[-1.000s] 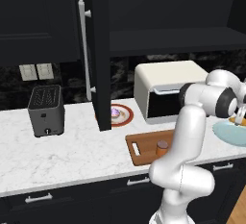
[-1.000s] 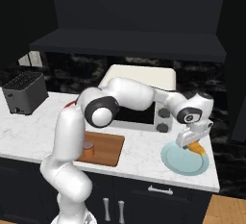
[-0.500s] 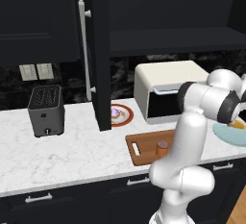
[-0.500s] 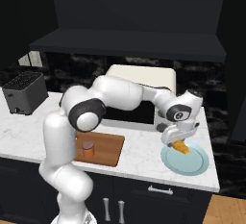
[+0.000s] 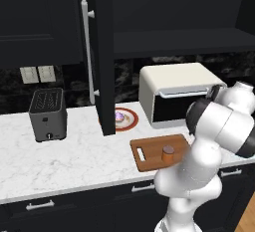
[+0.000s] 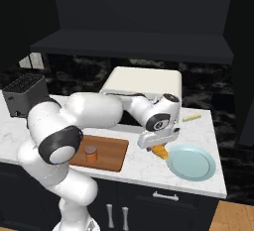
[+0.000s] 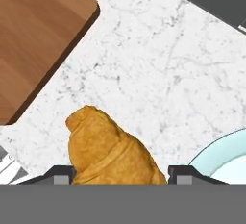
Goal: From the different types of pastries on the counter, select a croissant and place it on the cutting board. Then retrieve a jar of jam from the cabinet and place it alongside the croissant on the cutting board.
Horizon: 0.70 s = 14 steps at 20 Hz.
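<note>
My pincer [image 6: 159,147] grips the croissant [image 7: 110,148] at frame center in the right base view, above the table [image 6: 141,163], between cutting board [image 6: 106,153] and blue plate [image 6: 193,163]; jam jar [image 6: 90,154] stands on the board.

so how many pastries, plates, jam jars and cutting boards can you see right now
pastries: 2, the croissant in the gripper and a frosted round pastry
plates: 2, light blue plate and red-rimmed plate
jam jars: 1, jar of jam
cutting boards: 1, cutting board
total: 6
</note>
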Tool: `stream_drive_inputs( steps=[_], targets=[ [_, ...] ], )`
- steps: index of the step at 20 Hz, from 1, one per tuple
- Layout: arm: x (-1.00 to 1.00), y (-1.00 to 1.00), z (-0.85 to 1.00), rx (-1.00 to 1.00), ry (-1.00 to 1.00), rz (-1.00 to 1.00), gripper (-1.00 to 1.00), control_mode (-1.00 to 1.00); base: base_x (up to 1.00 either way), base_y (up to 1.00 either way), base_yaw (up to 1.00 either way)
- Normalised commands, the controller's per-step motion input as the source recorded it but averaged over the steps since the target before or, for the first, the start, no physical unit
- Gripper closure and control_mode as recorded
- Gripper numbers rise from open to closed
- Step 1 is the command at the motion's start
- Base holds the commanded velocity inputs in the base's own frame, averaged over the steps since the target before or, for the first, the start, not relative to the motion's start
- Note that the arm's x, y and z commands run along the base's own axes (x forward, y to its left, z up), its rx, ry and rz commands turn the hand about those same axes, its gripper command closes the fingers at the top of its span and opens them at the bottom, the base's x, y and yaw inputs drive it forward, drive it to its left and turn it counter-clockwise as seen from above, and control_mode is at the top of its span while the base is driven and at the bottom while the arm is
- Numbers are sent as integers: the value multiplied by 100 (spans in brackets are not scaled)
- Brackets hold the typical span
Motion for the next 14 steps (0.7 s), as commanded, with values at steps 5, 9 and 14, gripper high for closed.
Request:
stream_drive_inputs(
  steps=[5, 9, 14],
  targets=[
    [-38, 100, 13, -1, -26, 0, 100, -100, 0, 0, 0],
    [-19, 100, 26, 0, -23, 0, 100, -100, 0, 0, 0],
    [-13, 82, 16, 0, -18, -1, 100, -100, 0, 0, 0]
  ],
)
